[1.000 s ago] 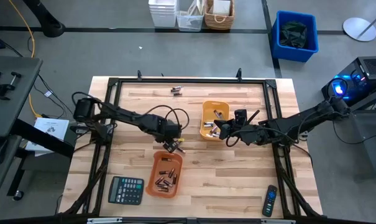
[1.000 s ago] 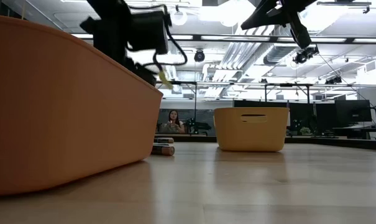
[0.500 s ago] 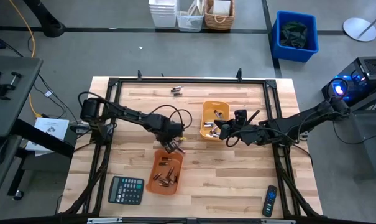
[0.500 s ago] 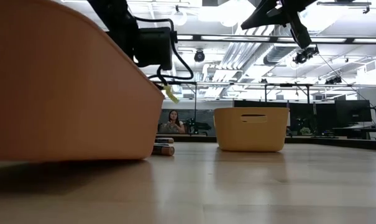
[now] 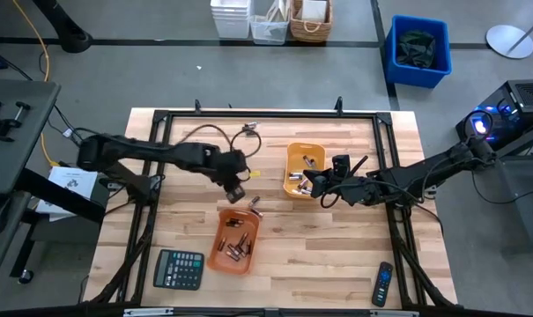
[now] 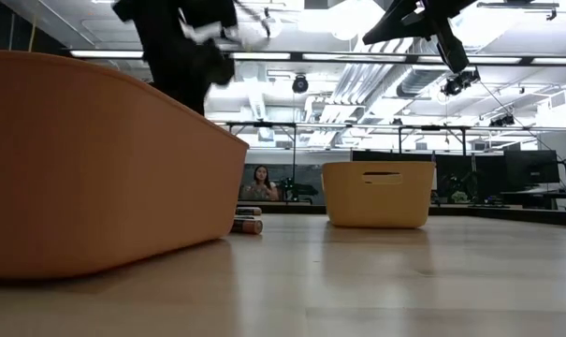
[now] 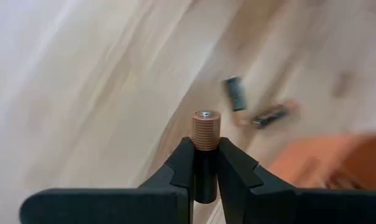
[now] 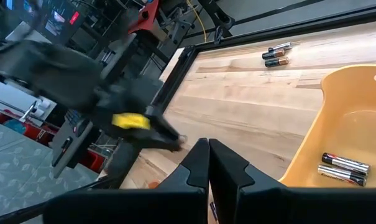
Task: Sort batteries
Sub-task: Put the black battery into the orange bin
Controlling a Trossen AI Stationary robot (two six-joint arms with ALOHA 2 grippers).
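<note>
1. Step in hand: carrying a picked battery. The left gripper [image 7: 203,163] is clamped on one battery [image 7: 206,127], which stands up between the fingers with its copper-coloured end and metal tip showing. In the high view the left gripper [image 5: 235,187] hangs above the bare wood between the two trays, clear of the table.

2. Other batteries: several lie in the orange tray [image 5: 248,262] near the table's front edge, two rest on the wood just beside that tray's far corner [image 5: 255,204], three lie near the table's far edge [image 5: 249,129], and a few lie in the yellow tray [image 5: 291,159] at mid-table.

3. Right arm: waiting. The right gripper [image 8: 207,163] hovers just beside the yellow tray with its jaws closed on nothing.

4. Next move, by judgement: the held battery needs to go to whichever tray fits its kind; which one cannot be told from here. The gripper should be brought over the tray's opening and lowered inside the rim before letting go, since a round cell dropped from height could bounce or roll out.

5. Surface: a pale butcher-block table [image 5: 336,255] with a black frame around it. A calculator [image 5: 179,269] sits at the front left corner, a remote control [image 5: 383,283] at the front right.

6. Room: grey floor, a blue bin [image 5: 418,50] and white and wicker containers [image 5: 270,19] beyond the table. The low view shows a large hall with ceiling lights, monitors [image 6: 507,173], and a person [image 6: 261,183] seated far off.
</note>
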